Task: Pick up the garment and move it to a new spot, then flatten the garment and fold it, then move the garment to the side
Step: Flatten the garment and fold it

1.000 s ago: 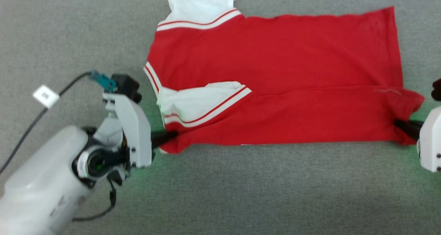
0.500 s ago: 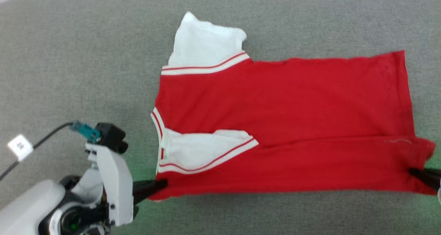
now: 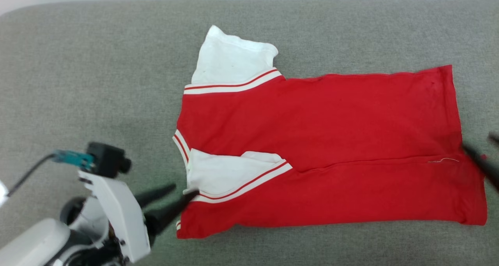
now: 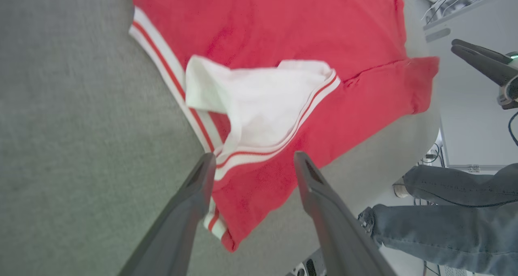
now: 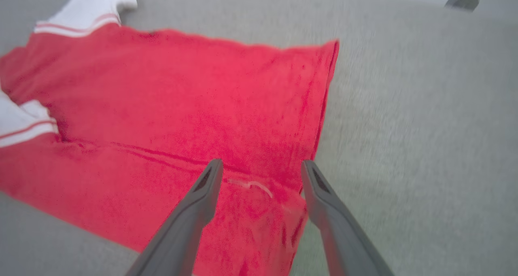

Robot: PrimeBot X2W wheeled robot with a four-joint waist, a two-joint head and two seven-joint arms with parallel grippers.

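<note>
The table (image 3: 78, 63) carries a grey fabric cover and spans the head view from edge to edge.

The garment (image 3: 319, 141) lies flat across the centre and right of the frame, collar end toward the left and hem toward the right. The face that shows is plain red. Its lower long edge is folded up over the body, and one white sleeve (image 3: 230, 176) with red-white striped trim lies folded in on top at the lower left. The other sleeve (image 3: 234, 59) extends flat toward the upper centre.

In the left wrist view, a person's legs in jeans (image 4: 445, 223) stand beyond the table edge at the lower right.

The left pincer (image 4: 254, 156) is spread, both fingers over the garment's collar-end corner beside the striped trim; contact with the cloth cannot be determined.

The right pincer (image 5: 262, 162) is spread over the hem corner and pinches nothing.

A loose pale thread (image 5: 251, 185) lies on the red cloth between the right fingers.
</note>
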